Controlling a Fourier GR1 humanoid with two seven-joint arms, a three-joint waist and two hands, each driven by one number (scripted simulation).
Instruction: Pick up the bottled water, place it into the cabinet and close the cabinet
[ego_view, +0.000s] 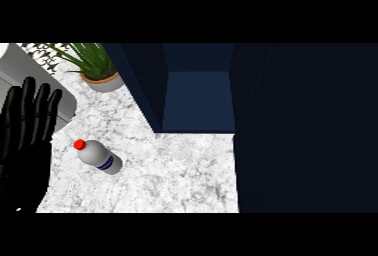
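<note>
Before me, itemised: one white marbled counter (177, 170), grey-veined; one spiky green plant (90, 56) in a grey pot (104, 83) toward its far left; one navy cabinet (196, 102), standing open (its interior paler blue), a dark panel (310, 130) filling my right.

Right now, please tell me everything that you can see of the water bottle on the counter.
The water bottle has a pale grey-white body that looks like plastic, a red cap, and a dark blue band near its lower end. The cap points up and left; it seems to stand on its base, but the steep view does not settle that. It rests on the white marbled counter, touching nothing else, right of the open left hand and apart from it.
</note>
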